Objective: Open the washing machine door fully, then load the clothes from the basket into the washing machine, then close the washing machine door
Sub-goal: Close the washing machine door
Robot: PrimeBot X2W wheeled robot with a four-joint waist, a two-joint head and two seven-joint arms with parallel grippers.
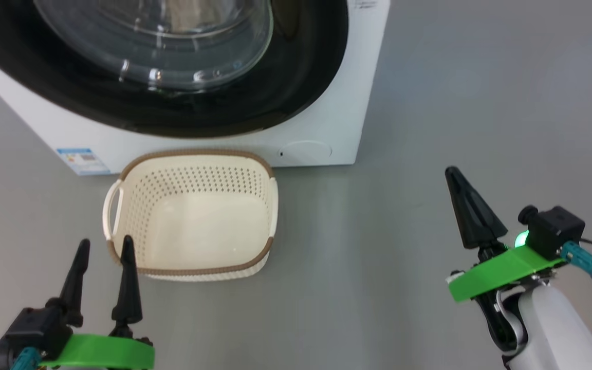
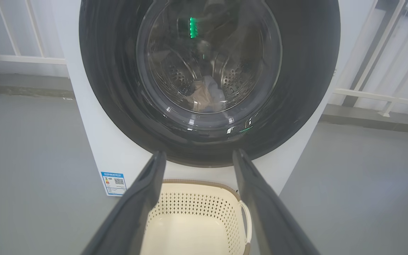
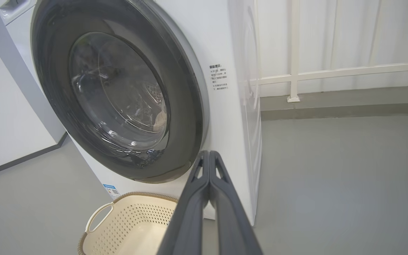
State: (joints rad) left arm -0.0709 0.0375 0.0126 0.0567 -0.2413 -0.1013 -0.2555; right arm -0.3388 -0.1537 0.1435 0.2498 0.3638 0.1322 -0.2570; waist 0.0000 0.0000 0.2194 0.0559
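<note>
At the lower left the left gripper [image 1: 106, 240] stands with fingers spread, holding nothing. At the lower right the right gripper [image 1: 452, 176] is pinched together, empty too. Mid-frame, the basket [image 1: 193, 180] sits bare just before the machine [image 1: 321, 128]. Above it the door [image 1: 306, 77] looks closed, with the clothes [image 2: 204, 95] behind its glass. I judge the closing step done; what remains is only to check the latch.

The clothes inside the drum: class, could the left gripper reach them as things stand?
Probably not. The washing machine door looks shut with the clothes behind it, so the open left gripper would meet the door first.
</note>
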